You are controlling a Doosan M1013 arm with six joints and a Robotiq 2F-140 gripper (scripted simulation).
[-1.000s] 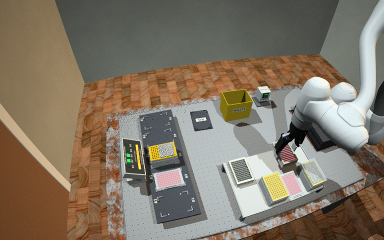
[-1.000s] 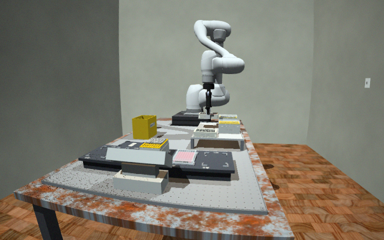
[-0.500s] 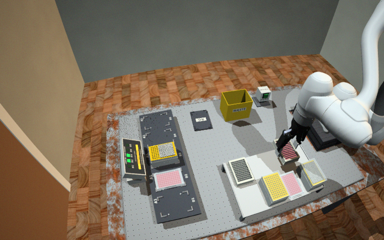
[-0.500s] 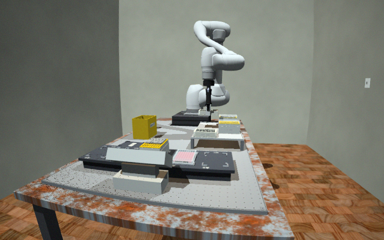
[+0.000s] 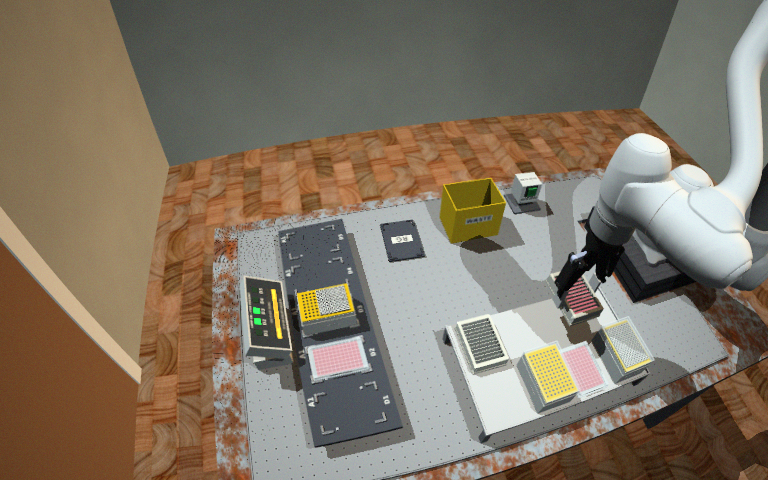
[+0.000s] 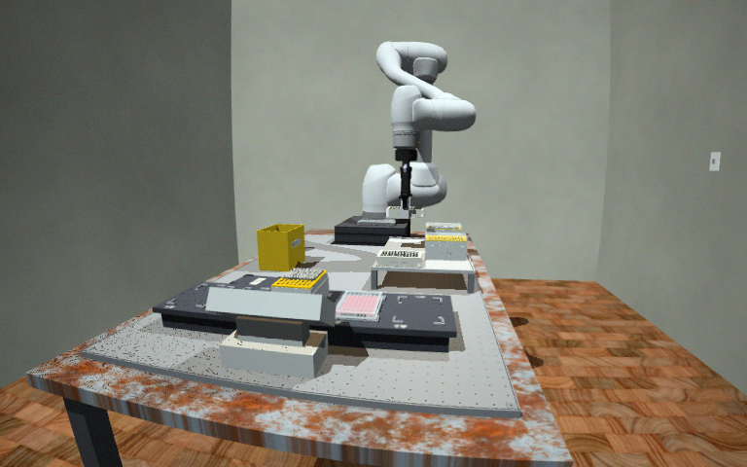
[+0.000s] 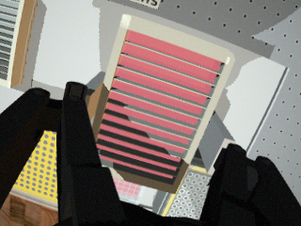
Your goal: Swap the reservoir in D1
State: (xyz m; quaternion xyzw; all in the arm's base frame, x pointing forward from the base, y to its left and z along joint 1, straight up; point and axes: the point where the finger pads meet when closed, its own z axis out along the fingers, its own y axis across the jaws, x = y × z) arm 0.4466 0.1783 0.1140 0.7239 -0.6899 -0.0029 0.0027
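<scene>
My gripper [image 5: 577, 281] is shut on a 12-trough reservoir with pink-filled troughs [image 5: 582, 297], gripping its long sides. It holds the reservoir level, a little above the far end of the white shelf [image 5: 526, 373], as the exterior view shows [image 6: 406, 210]. Another reservoir with dark troughs [image 5: 481, 341] stands flat on the shelf's left part. The D1 brackets [image 5: 351, 407] at the near end of the dark deck hold nothing.
A pink well plate [image 5: 336, 358] sits in D2 and a yellow tip rack [image 5: 325, 302] in D3. The shelf also carries a yellow tip rack [image 5: 549, 373], a pink plate [image 5: 583, 367] and another rack [image 5: 625, 344]. A yellow waste bin [image 5: 472, 209], the key post [image 5: 525, 192], the dark nest [image 5: 402, 243] and the panel [image 5: 266, 316] stand around.
</scene>
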